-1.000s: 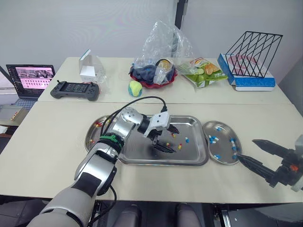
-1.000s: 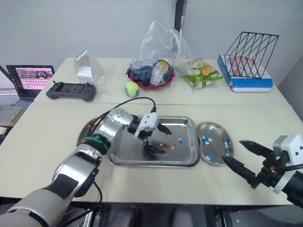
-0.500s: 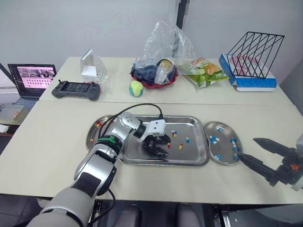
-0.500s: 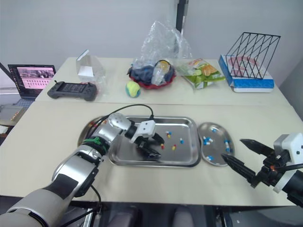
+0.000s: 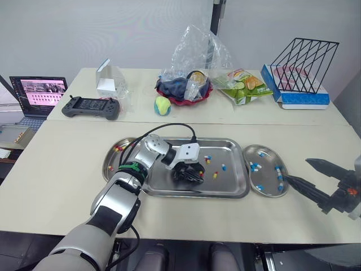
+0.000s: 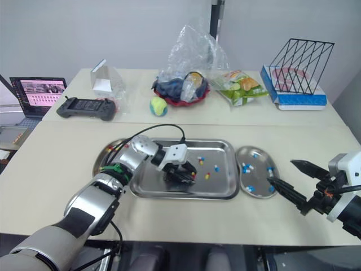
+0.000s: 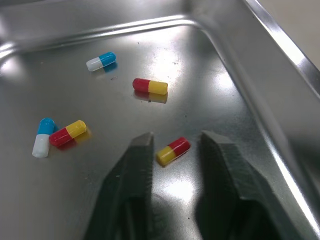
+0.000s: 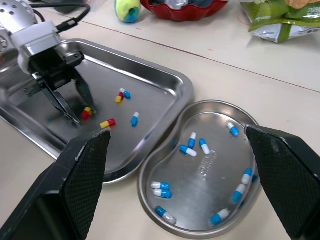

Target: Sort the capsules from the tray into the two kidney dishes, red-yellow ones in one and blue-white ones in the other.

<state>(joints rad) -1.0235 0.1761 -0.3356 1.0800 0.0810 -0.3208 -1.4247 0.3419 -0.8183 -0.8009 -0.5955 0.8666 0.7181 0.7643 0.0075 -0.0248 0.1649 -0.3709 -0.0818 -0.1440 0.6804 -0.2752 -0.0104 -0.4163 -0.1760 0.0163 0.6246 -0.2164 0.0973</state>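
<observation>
I see the left gripper [image 7: 176, 136] narrowly parted, a red-yellow capsule [image 7: 173, 151] lying between its tips on the tray [image 7: 280, 125]. The right gripper [image 5: 295, 169] gapes wide just beside the right kidney dish [image 8: 215, 185], which holds blue-white capsules [image 8: 188, 150].

A game controller [image 5: 90, 107] is lying near the worktop's far left corner, and a wire rack [image 5: 302, 56] is standing at the far right corner.

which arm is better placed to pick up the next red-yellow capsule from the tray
Left. The left gripper is down in the tray, open and straddling a red-yellow capsule. The right gripper hangs open beside the kidney dish of blue-white capsules, off the tray.
</observation>
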